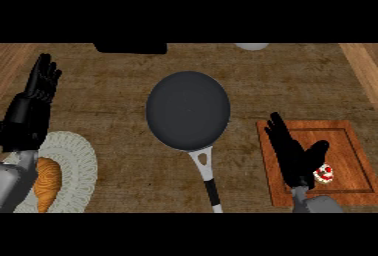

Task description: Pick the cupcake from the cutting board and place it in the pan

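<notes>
A small cupcake (323, 174) with white frosting and red bits sits on the wooden cutting board (347, 145) at the right. My right hand (291, 152) hovers over the board's left part with straight fingers, and its thumb reaches toward the cupcake and partly covers it. The dark round pan (187, 110) lies in the middle of the counter, with its white and black handle (208, 177) pointing toward me. The pan holds nothing. My left hand (33, 102) stays open at the far left, fingers up.
A white woven plate (77, 165) at the lower left carries a croissant (48, 182). A dark object (130, 48) and a pale round object (252, 46) sit at the counter's far edge.
</notes>
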`<state>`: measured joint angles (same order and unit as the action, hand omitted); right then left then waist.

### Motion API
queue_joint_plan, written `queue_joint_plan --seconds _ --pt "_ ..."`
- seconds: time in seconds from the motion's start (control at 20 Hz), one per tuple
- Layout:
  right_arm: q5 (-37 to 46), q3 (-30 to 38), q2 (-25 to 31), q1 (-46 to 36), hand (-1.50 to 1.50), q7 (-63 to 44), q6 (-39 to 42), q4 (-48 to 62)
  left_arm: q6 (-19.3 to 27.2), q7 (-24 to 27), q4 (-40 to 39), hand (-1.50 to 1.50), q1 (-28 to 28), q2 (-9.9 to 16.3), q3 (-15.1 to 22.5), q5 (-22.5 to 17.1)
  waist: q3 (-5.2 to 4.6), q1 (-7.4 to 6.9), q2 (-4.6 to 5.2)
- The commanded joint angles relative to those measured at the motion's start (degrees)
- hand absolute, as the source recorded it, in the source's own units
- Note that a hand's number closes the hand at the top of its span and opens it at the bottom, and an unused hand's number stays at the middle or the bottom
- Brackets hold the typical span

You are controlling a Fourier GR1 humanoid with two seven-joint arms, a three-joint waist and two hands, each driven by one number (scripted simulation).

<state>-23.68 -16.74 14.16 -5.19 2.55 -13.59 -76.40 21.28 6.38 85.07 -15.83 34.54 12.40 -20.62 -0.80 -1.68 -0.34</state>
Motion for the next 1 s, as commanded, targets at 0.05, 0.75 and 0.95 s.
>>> queue_joint_plan --seconds 0.05,0.75,0.95 --pt "-4.6 1.1 6.4 -4.6 1.50 4.0 18.0 -2.1 -2.5 1.3 1.9 0.00 3.2 -3.3 1.8 -1.9 0.90 0.20 0.31" --pt "2.2 16.0 38.1 -7.6 -1.50 36.9 61.5 7.9 -2.6 4.6 3.2 0.00 8.2 -14.2 12.1 -0.4 1.25 0.90 0.94" --pt "10.2 14.3 41.5 -10.8 -1.50 42.1 61.8 10.1 -3.3 4.6 3.2 0.00 7.3 -14.0 12.6 0.6 1.18 -0.41 1.09"
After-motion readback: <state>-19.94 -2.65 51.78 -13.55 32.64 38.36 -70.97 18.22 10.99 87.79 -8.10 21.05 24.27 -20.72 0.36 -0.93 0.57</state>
